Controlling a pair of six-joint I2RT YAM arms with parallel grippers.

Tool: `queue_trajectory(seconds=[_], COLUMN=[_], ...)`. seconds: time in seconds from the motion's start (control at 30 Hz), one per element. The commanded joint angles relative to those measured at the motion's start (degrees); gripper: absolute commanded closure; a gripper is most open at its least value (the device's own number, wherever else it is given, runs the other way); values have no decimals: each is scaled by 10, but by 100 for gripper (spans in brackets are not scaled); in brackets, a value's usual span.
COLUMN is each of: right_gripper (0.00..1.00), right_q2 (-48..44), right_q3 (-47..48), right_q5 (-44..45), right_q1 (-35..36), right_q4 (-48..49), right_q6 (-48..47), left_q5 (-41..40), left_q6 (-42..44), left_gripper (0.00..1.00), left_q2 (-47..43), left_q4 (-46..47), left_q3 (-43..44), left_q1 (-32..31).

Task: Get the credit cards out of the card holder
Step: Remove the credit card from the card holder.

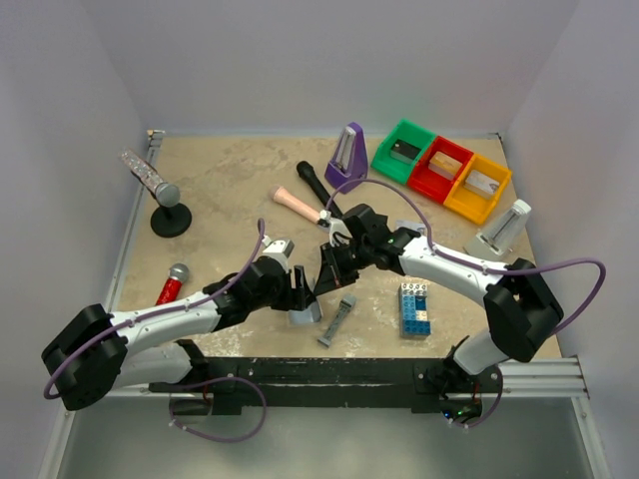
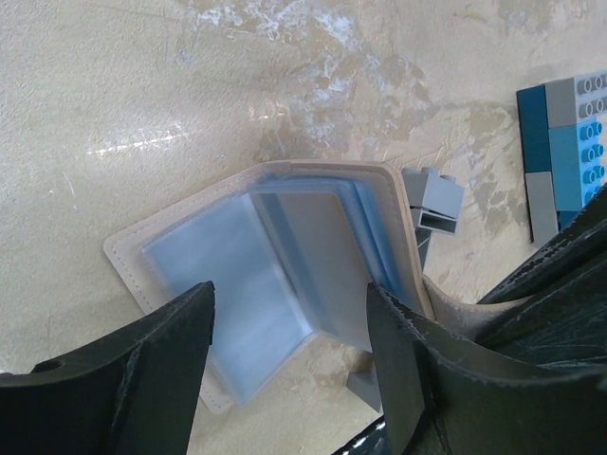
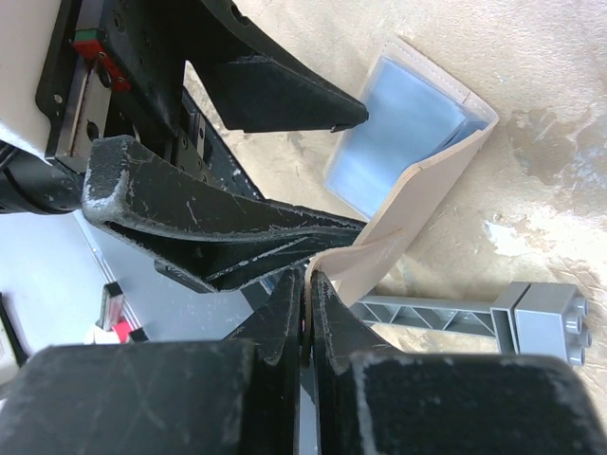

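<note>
We see a card holder point(image 2: 275, 275) with light-blue translucent pockets and pale cream edging. The table point(image 1: 230, 170) is beige, mottled with tan and white like stone. The bar piece point(image 1: 337, 319) is plain grey; the brick stack point(image 1: 414, 307) mixes blue, teal, grey and white. A green bin point(image 1: 387, 160), a red bin point(image 1: 424, 185) and a yellow bin point(image 1: 461, 205) are bright. The metronome point(image 1: 347, 157) and the cables point(image 1: 559, 264) are purple.

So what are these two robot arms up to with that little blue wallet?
Both arms are working on the card holder, which lies open on the table. The right gripper is shut on the edge of one cover and holds that flap lifted. The left gripper is open, poised astride the holder's clear inner pockets. Nothing looks pulled out of it yet, so the job seems to be at its start.
</note>
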Motion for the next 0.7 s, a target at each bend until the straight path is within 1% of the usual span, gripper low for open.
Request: queue_trajectory(seconds=[0.0,0.4,0.67], right_gripper=[100,100,100], right_q2=[-6,0,4], right_q3=[16,-2,-21], right_q5=[-16,8,30], right_q1=[2,2,-2], right_q4=[7,5,5], right_q6=[0,2,8], left_q5=[13,16,8], left_q6=[-18,-26,-29], left_gripper=[30,29,28], left_q2=[-16,-11,-25], left_q4=[39,50,43], left_q3=[-6,-19,-21], left_q1=[-3,-4,-3])
